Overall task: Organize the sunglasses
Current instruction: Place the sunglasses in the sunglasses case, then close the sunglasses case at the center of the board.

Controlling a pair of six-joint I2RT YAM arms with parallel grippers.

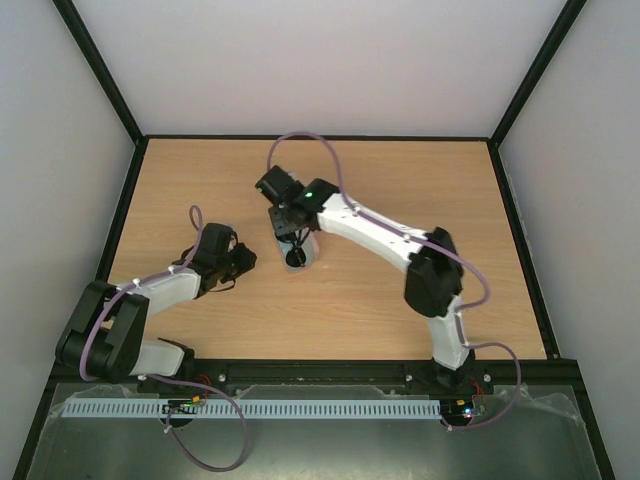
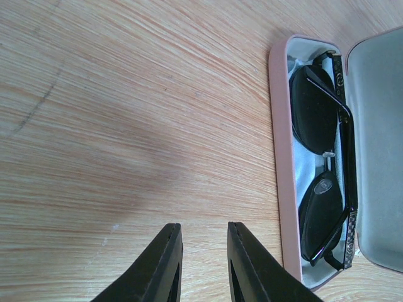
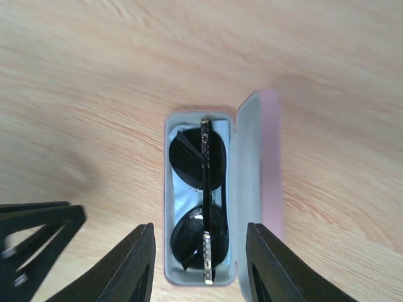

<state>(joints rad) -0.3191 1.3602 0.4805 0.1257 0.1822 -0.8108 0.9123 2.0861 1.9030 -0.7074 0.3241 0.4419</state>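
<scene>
The sunglasses (image 3: 200,207) lie folded inside the open pinkish case (image 3: 169,189), on a light blue cloth (image 3: 184,195) that lines it. The case lid (image 3: 255,170) stands open on the right side. My right gripper (image 3: 200,251) is open and empty, hovering above the case with a finger on either side of it. In the top view the right gripper (image 1: 296,238) is over the case (image 1: 303,253). The left wrist view shows the sunglasses (image 2: 321,182) in the case (image 2: 281,170) to the right of my left gripper (image 2: 204,231), which is open, empty and apart from the case.
The wooden table (image 1: 400,190) is bounded by black frame posts and white walls. My left arm (image 1: 150,290) rests low at the near left, and its gripper (image 1: 240,262) shows left of the case. Its fingers (image 3: 38,220) appear at the left edge of the right wrist view.
</scene>
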